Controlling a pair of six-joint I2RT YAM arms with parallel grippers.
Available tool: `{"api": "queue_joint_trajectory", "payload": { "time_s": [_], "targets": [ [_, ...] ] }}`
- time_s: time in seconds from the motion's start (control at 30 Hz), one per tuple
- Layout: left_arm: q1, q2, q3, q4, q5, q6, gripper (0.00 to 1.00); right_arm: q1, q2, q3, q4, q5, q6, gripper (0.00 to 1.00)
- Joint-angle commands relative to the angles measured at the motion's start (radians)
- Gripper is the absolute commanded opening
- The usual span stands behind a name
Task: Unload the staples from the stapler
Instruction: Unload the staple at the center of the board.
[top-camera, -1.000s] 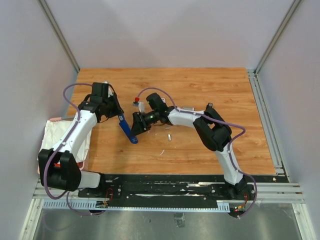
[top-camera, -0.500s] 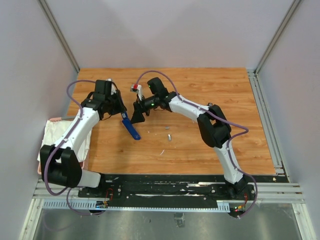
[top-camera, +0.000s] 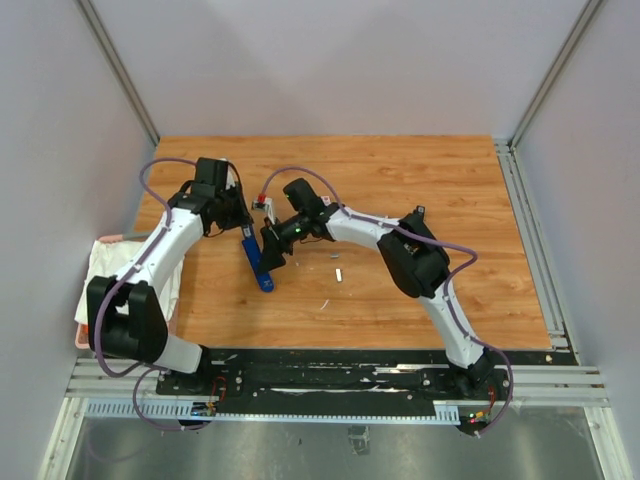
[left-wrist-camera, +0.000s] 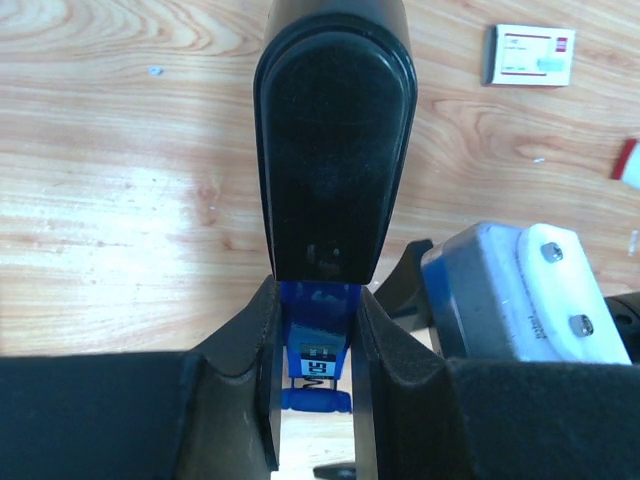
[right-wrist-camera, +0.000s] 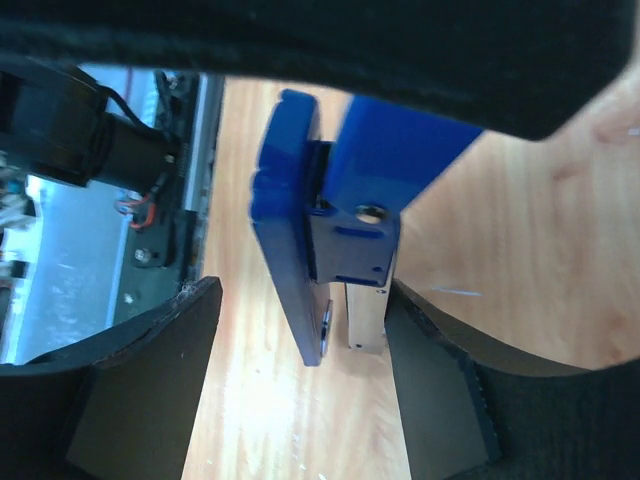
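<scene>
Two pincers on one stapler (top-camera: 258, 262). L pincer (left-wrist-camera: 318, 365) was clamped shut on its rear end, prob. to anchor it, far end raised, so the other arm could work on it. R pincer (right-wrist-camera: 300, 400) was open, jaws straddling the free end w/ a gap on one side, not gripping. One bar of staples (top-camera: 339, 273) lay loose on the table (top-camera: 450, 200), near R pincer, to its right, not touching. Any left inside: couldn't tell.
</scene>
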Motion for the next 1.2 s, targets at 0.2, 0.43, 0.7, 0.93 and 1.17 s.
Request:
{"api": "queue_joint_trajectory", "payload": {
  "time_s": [0.2, 0.43, 0.7, 0.93, 1.17],
  "targets": [
    [-0.011, 0.052, 0.098, -0.002, -0.122, 0.054, 0.00, 0.049, -0.007, -0.161, 0.787, -0.169, 0.850, 0.63],
    [-0.052, 0.063, 0.062, 0.020, -0.202, 0.087, 0.00, 0.043, 0.044, -0.113, 0.396, 0.007, 0.542, 0.63],
    [-0.058, 0.079, 0.018, 0.053, -0.203, 0.099, 0.00, 0.044, -0.003, -0.005, -0.159, 0.403, 0.085, 0.71],
    [-0.069, 0.079, 0.021, 0.060, -0.179, 0.091, 0.00, 0.045, -0.017, -0.037, 0.077, 0.092, 0.237, 0.72],
    [-0.072, 0.059, 0.012, 0.066, -0.158, 0.088, 0.00, 0.083, 0.041, 0.014, 0.083, 0.084, 0.331, 0.72]
  ]
}}
